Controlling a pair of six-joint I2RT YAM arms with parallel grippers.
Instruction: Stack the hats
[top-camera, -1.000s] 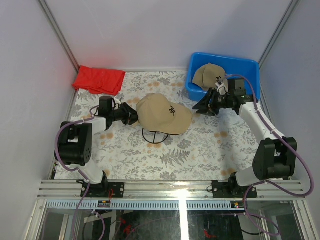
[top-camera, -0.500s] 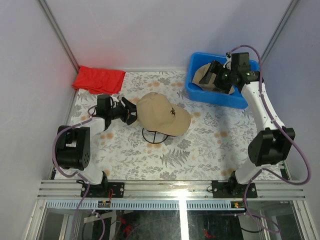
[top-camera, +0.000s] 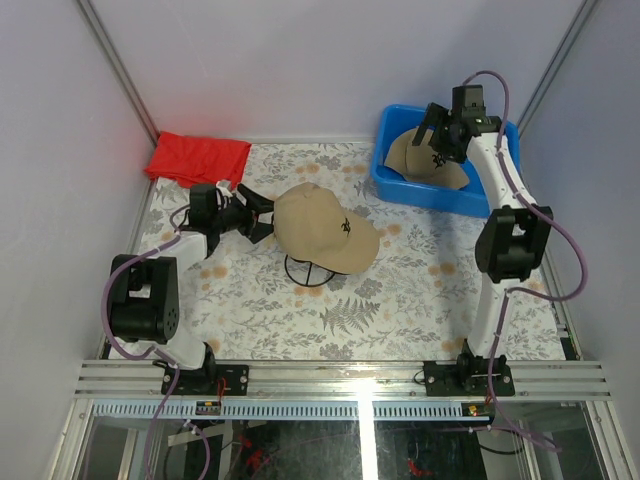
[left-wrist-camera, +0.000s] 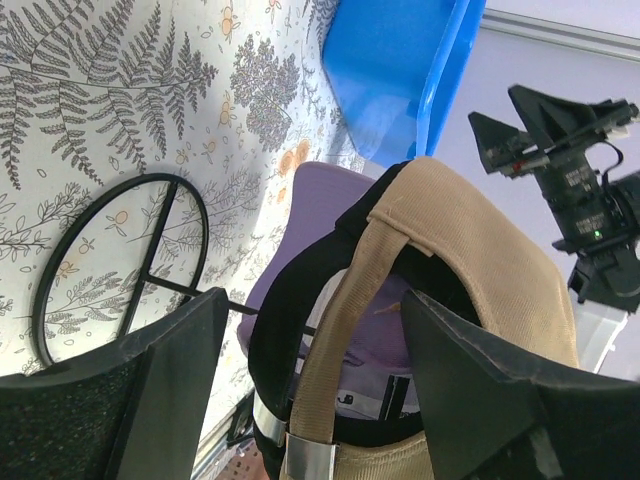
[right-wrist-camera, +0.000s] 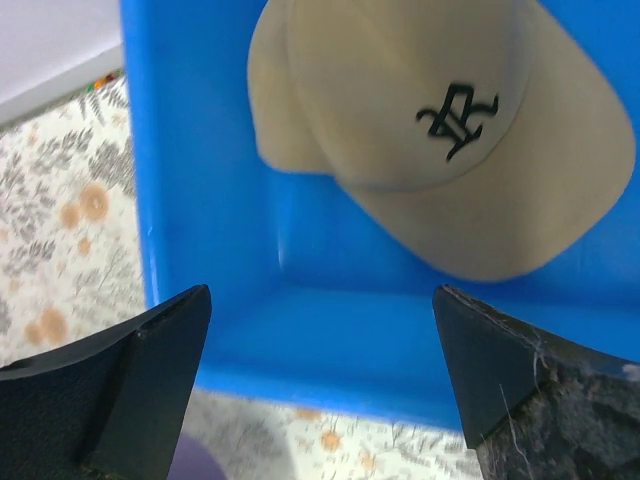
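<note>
Right gripper hung wide open, empty, over tan cap in blue bin, far right. I'd drop straight down, pinch crown, not floppy brim. Left gripper open too, holding nothing, just beside stacked caps on wire stand.

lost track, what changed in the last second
The right gripper swung from in front of the blue plastic bin to over the tan fabric cap inside it, open, nothing grasped. The left gripper, open, stayed beside the tan-topped cap stack on the black wire stand; top cap shifted slightly.
</note>
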